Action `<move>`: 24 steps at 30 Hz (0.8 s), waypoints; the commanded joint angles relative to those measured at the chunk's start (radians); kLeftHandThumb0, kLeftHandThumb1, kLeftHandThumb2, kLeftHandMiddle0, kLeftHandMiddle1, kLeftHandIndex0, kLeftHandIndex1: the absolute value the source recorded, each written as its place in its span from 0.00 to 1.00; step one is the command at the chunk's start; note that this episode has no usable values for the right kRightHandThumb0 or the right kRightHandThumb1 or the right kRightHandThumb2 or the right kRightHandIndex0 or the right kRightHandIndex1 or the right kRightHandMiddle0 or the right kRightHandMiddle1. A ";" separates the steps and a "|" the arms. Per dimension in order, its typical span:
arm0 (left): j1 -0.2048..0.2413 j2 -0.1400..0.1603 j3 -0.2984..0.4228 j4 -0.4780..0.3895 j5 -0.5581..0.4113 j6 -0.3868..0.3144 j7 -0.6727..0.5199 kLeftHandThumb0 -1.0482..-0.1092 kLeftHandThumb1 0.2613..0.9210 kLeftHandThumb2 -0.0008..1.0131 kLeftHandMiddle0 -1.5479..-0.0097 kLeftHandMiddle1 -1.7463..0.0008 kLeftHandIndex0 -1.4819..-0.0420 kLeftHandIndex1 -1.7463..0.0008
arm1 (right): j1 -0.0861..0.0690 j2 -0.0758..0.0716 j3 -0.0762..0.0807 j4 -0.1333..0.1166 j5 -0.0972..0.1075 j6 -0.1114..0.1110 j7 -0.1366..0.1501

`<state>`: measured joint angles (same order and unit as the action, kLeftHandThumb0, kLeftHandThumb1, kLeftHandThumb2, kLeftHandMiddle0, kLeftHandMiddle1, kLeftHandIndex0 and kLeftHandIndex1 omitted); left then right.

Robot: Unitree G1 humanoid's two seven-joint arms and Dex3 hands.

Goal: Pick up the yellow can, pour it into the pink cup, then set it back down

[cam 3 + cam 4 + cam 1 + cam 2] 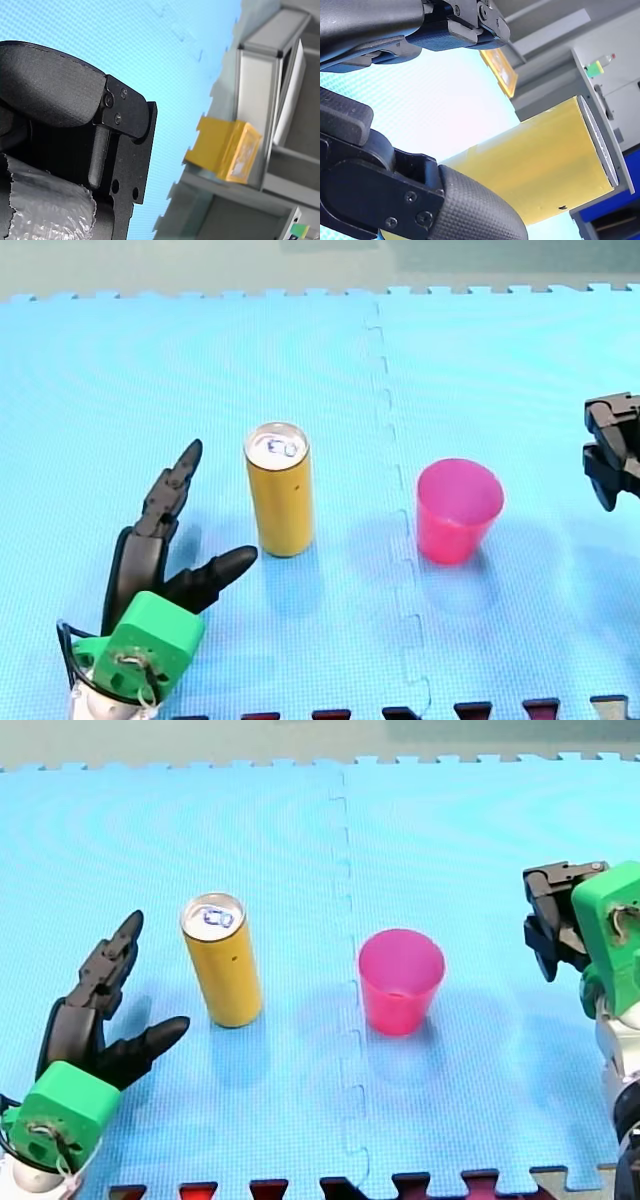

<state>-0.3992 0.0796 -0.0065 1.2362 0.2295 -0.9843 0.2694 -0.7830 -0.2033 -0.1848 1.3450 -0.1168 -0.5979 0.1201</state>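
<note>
The tall yellow metal can [222, 970] is stood upright on the blue foam mat [300, 840], left of centre, apart from the pink plastic cup [400, 980] at centre. The left hand [95, 1025], at lower left, is held released near the can without touching it. The right hand [558, 915], at the right edge, is seen spread open, holding nothing.

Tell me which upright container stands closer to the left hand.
The yellow can, beside the left hand; the pink cup stands nearer the right hand.

Can [279, 502] left of cup [458, 510] on mat [500, 370] — both upright, apart.
</note>
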 commanded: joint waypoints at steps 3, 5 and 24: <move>-0.013 0.003 0.006 -0.001 -0.013 0.008 -0.013 0.00 0.98 0.01 0.85 1.00 0.85 1.00 | -0.006 -0.006 -0.001 0.001 0.001 0.005 -0.003; -0.017 -0.003 0.013 0.000 -0.028 0.016 -0.030 0.00 0.96 0.01 0.85 1.00 0.85 1.00 | -0.007 -0.007 -0.002 0.001 0.001 0.005 -0.002; -0.068 -0.022 0.023 0.007 -0.064 0.064 -0.129 0.06 0.76 0.00 0.84 1.00 0.84 1.00 | -0.020 -0.016 -0.002 0.002 -0.001 0.016 -0.017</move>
<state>-0.4623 0.0554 0.0120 1.2429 0.1723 -0.9197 0.1445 -0.7981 -0.2146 -0.1845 1.3461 -0.1215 -0.5894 0.1063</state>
